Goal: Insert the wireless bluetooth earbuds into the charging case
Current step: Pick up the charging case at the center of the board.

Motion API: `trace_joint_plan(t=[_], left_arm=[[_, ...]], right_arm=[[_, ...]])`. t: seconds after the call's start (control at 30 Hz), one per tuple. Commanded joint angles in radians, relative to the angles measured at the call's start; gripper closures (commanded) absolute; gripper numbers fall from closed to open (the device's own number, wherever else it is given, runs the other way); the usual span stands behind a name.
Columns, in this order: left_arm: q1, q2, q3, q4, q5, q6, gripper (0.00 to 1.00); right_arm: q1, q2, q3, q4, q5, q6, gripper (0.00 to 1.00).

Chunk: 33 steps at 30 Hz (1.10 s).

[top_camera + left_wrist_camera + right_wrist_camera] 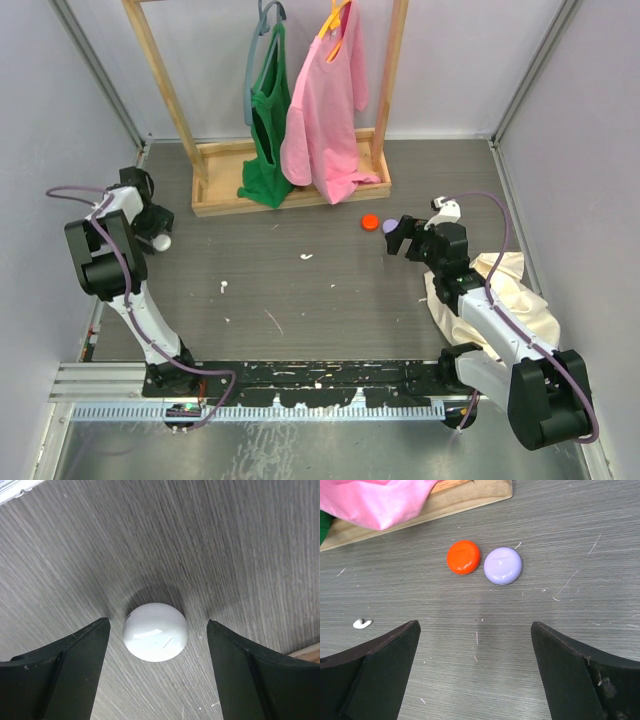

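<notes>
A glossy white rounded charging case (155,631) lies shut on the grey table, at the far left in the top view (160,241). My left gripper (158,621) is open, one finger on each side of the case with a gap to both. One tiny pale earbud (306,256) lies mid-table and shows at the left of the right wrist view (362,624). The other earbud (223,287) lies further left. My right gripper (475,624) is open and holds nothing; it hangs over bare table at the right (400,236).
An orange disc (463,557) and a lavender disc (503,565) lie side by side just ahead of the right gripper. A wooden clothes rack (290,180) with a green garment (265,140) and a pink garment (325,110) stands at the back. A cream cloth (515,300) lies under the right arm.
</notes>
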Motion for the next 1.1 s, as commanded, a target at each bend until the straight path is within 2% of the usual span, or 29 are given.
trace_joint_plan(t=[0.0, 0.37, 0.53, 0.7, 0.77, 1.07], left_arm=[[0.010, 0.027, 0.036, -0.007, 0.007, 0.016, 0.22], [0.009, -0.010, 0.010, -0.003, 0.041, 0.036, 0.48], [0.008, -0.058, -0.018, -0.011, 0.086, 0.023, 0.56], [-0.001, -0.135, -0.078, -0.007, 0.150, 0.006, 0.57], [-0.015, -0.176, -0.109, 0.002, 0.174, -0.001, 0.57], [-0.145, -0.371, -0.247, 0.031, 0.207, 0.012, 0.57]], right_arm=[[0.007, 0.006, 0.036, 0.070, -0.048, -0.020, 0.02], [0.007, -0.001, 0.032, 0.074, -0.076, -0.026, 0.02], [0.006, -0.011, 0.026, 0.078, -0.116, -0.037, 0.04], [0.007, -0.018, 0.016, 0.099, -0.180, -0.043, 0.04], [0.007, -0.016, 0.013, 0.113, -0.231, -0.046, 0.00], [0.007, 0.015, 0.017, 0.145, -0.401, -0.046, 0.00]])
